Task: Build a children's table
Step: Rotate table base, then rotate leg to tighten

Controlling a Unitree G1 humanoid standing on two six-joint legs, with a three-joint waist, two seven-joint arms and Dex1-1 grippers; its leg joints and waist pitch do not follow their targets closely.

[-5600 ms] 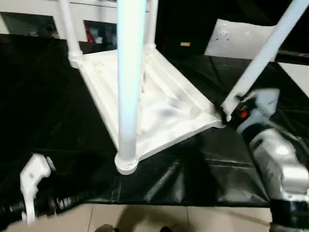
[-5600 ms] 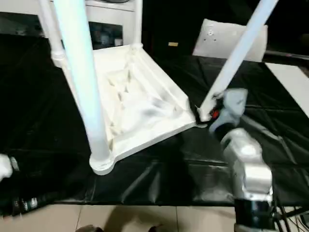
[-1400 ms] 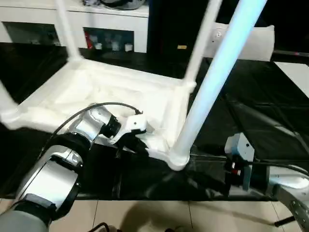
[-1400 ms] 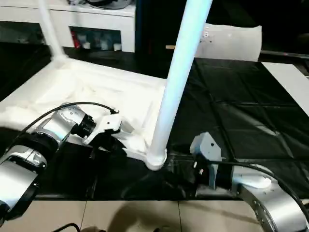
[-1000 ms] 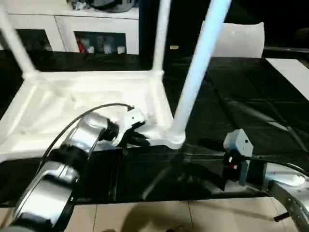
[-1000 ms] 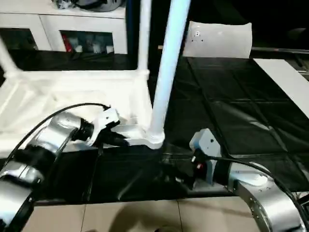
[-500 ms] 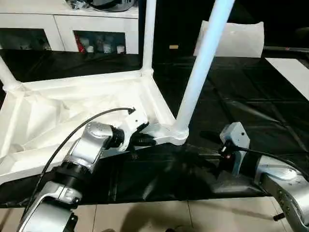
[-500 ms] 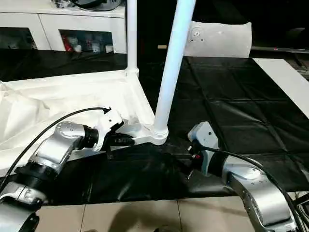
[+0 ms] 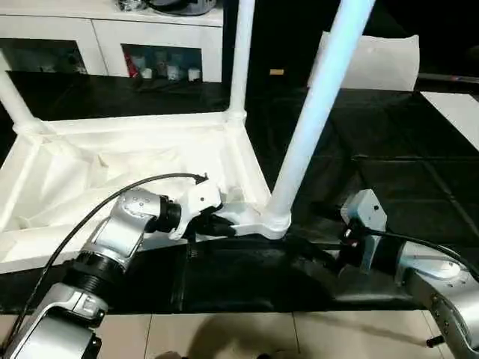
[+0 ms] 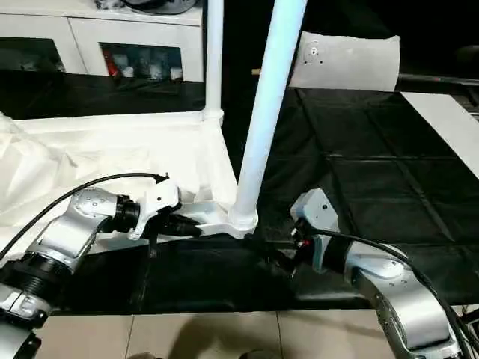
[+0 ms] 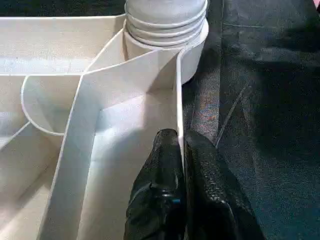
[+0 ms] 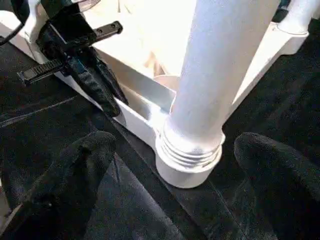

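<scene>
Children's table (image 9: 142,161), an all-white plastic piece with a ribbed underside and raised rim, lies upside down on the black sheet-covered table (image 9: 389,142), near its front edge. My left end effector (image 11: 178,150) is clenched on the thin rim wall just beside the near corner socket (image 11: 192,57), one black finger on each side of it. My right end effector (image 12: 170,165) is released, its two black fingers spread wide on either side of the long tapered white leg (image 9: 318,112) that stands in that socket, touching nothing as far as I can see. A second leg (image 9: 241,60) rises from the far corner and a third (image 9: 15,101) from the far left one; the fourth corner is out of sight, so I cannot tell whether its leg is in. I judge the assembly nearly done: what remains is confirming the legs are seated and turning the table onto its feet.
</scene>
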